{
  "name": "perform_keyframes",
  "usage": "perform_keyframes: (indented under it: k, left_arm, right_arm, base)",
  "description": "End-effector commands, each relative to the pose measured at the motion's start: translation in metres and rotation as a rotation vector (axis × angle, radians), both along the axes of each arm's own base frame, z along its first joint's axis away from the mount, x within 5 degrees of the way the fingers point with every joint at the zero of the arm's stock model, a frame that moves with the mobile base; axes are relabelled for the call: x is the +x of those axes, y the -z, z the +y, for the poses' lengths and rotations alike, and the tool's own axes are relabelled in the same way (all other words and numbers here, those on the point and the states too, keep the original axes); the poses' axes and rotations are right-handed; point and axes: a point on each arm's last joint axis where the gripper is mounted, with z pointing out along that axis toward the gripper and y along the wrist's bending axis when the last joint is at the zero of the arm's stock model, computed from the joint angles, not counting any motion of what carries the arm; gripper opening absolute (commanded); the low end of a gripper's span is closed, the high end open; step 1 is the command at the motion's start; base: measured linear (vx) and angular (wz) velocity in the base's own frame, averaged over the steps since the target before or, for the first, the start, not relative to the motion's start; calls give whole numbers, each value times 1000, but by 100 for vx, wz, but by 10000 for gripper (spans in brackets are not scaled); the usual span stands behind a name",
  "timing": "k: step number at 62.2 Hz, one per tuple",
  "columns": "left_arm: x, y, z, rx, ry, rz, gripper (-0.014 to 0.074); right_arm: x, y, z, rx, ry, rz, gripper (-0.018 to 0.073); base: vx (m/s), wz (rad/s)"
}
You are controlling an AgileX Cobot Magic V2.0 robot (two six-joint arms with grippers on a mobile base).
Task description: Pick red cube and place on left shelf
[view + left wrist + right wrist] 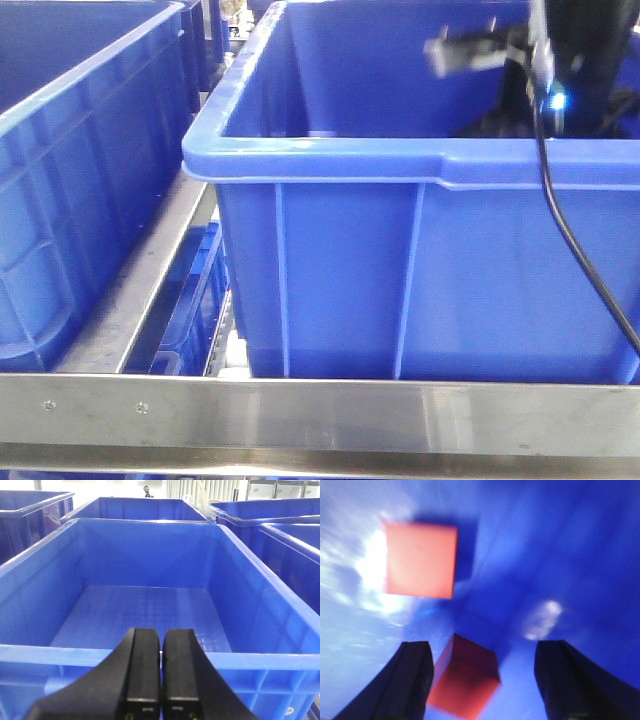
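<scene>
Two blurred red cubes (464,680); right gripper (482,680) open.

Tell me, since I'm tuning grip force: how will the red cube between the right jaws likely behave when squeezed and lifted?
The red cube shows flat faces and straight edges, so it probably stays stiff and won't roll. It looks small between the open right gripper, so likely light. It sits tilted and off-centre, near one finger, so it may twist on closing.

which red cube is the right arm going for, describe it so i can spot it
Look inside the blue crate in the right wrist view. Two red cubes lie on its floor; the nearer red cube sits low between the open black fingers, darker and shadowed, unlike the brightly lit far cube.
</scene>
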Motion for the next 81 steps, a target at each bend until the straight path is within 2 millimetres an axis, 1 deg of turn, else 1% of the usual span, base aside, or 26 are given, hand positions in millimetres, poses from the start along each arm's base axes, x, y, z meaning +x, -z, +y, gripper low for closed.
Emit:
perform_keyframes:
  k: [1,9,10,11,14,15,16,19,21,25,28,35,40,46,54,59,65,74,77,81]
  left_arm:
    - [-1,0,1,-17,-3,-71,122]
    - [-1,0,1,-17,-3,-71,122]
    - [-1,0,1,-17,-3,-71,122]
    - [-1,0,1,-17,-3,-71,122]
    - [-1,0,1,-17,-3,-71,122]
    - [-1,0,1,-17,-3,-71,122]
    - [-1,0,1,-17,-3,-71,122]
    - [-1,0,1,-17,-3,-71,122]
    - [-1,0,1,-17,-3,-71,122]
    - [-1,0,1,-17,-3,-71,122]
    - [-1,0,1,-17,-3,-71,122]
    - [-1,0,1,-17,-3,-71,122]
    - [-1,0,1,-17,-3,-71,122]
    - [-1,0,1,-17,-3,-71,122]
    - [-1,0,1,-17,-3,-71,122]
    - [-1,0,1,-17,-3,-71,122]
    - [-1,0,1,-17,-3,-71,122]
    - [-1,0,1,-17,-3,-71,122]
    - [-1,0,1,-17,-3,-71,122]
    - [-1,0,1,-17,-3,-71,122]
  right_arm:
    - [-10,-57,-5,66,-15,-210,536]
    - [-35,-101,-13,123,-19,-369,535]
    - [-36,-104,-14,128,-20,-382,534]
    - [-41,-111,-15,139,-22,-412,529]
    - [-52,-122,-19,158,-24,-466,515]
    - [-56,-126,-20,165,-25,-483,464]
    - [-61,-131,-22,172,-26,-507,452]
    - [-73,-140,-27,185,-29,-555,418]
    - [-81,-143,-30,187,-32,-577,388]
    - [-100,-152,-37,195,-37,-635,298]
    - [-111,-153,-41,201,-40,-667,239]
    - [-140,-150,-51,220,-49,-736,95]
    - [-160,-142,-58,239,-57,-785,13]
    - [-180,-125,-64,256,-67,-828,17]
    - [-212,-105,-75,284,-76,-905,17]
    - [-229,-87,-81,295,-80,-932,17]
    - [-248,-69,-87,307,-82,-967,17]
    - [-267,-40,-94,321,-77,-976,17]
    - [-272,-34,-96,331,-76,-992,17]
    - [-277,-33,-97,346,-79,-1036,17]
  base:
    - [0,0]
    - [0,0]
    - [0,0]
    - [0,0]
    - [0,0]
    - [0,0]
    - [0,0]
    - [0,0]
    - [0,0]
    - [0,0]
    - [0,0]
    - [0,0]
    - [0,0]
    - [0,0]
    - [0,0]
    - [-4,-23]
    - [-1,-4]
    - [0,0]
    - [-4,21]
    - [-1,5]
